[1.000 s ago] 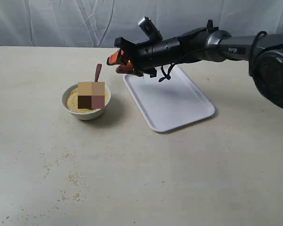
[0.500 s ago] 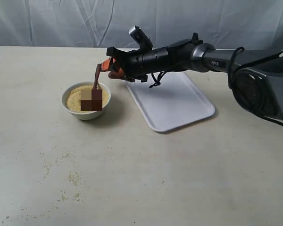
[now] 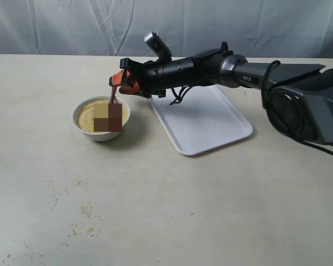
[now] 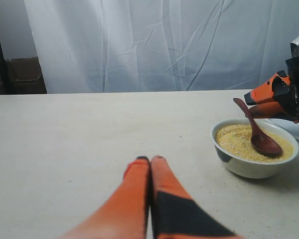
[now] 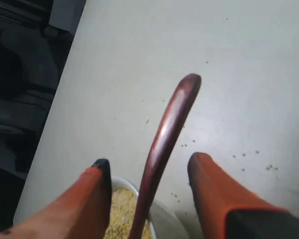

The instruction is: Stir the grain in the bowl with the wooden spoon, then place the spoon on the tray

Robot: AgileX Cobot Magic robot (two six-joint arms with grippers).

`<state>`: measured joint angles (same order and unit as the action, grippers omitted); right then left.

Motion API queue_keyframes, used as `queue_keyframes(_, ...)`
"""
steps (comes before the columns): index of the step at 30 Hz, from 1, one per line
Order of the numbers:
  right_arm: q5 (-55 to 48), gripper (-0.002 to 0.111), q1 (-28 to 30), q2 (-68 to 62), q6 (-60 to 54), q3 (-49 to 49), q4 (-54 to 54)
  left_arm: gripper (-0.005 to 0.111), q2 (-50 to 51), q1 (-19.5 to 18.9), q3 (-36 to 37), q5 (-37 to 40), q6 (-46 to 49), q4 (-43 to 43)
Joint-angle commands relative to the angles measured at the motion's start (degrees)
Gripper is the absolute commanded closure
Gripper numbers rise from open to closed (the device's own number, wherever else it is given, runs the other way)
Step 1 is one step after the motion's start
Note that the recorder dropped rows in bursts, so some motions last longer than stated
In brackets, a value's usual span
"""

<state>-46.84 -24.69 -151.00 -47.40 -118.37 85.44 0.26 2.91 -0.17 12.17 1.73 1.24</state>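
Observation:
The white bowl (image 3: 101,132) holds yellow-tan grain (image 3: 87,117). The dark wooden spoon (image 3: 113,95) leans in it, scoop in the grain (image 4: 234,140) and handle sticking up over the rim. My right gripper (image 3: 117,83) is open around the upper handle (image 5: 170,117); both orange fingers (image 5: 209,184) stand clear of it. The white tray (image 3: 202,119) lies right of the bowl, under the right arm. In the left wrist view my left gripper (image 4: 150,160) is shut on nothing, well above bare table, well short of the bowl (image 4: 251,167) and spoon (image 4: 263,143).
Loose greenish-yellow specks (image 3: 84,209) are scattered on the table at the front left. A white curtain hangs behind the table. In the right wrist view the table edge (image 5: 65,74) runs close beyond the bowl.
The right arm has reached further left, from over the tray's corner to the bowl. Its open fingers now straddle the spoon handle. The bowl and tray have not moved.

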Motion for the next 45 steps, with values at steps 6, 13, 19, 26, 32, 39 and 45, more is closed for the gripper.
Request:
queue_keyframes(6, -2.92, 0.059, -0.04, 0.03, -0.66, -0.21, 0.14, 0.107, -0.26, 0.02, 0.17, -0.25, -0.06, -0.06)
queue_keyframes(13, -4.42, 0.060, -0.04, -0.05, 0.32, -0.08, -0.09, 0.107, -0.26, 0.02, 0.17, -0.25, -0.06, -0.06)
queue_keyframes(19, -4.64, 0.060, -0.04, -0.05, 0.45, -0.08, -0.09, 0.107, -0.26, 0.02, 0.17, -0.25, -0.06, -0.06)
queue_keyframes(26, -1.35, 0.087, -0.54, -0.19, 0.60, 0.14, -1.13, 0.107, -0.26, 0.02, 0.17, -0.25, -0.06, -0.06)
queue_keyframes(32, -0.03, 0.109, -0.54, -0.46, 1.13, 0.37, -1.09, 0.107, -0.26, 0.02, 0.17, -0.25, -0.06, -0.06)
queue_keyframes(39, 0.18, 0.109, -0.54, -0.46, 1.55, 0.37, -0.65, 0.107, -0.26, 0.02, 0.17, -0.25, -0.06, -0.06)
queue_keyframes(45, -2.60, 0.109, 1.02, -0.46, 2.39, 0.37, -0.71, 0.107, -0.26, 0.02, 0.17, -0.25, -0.06, -0.06)
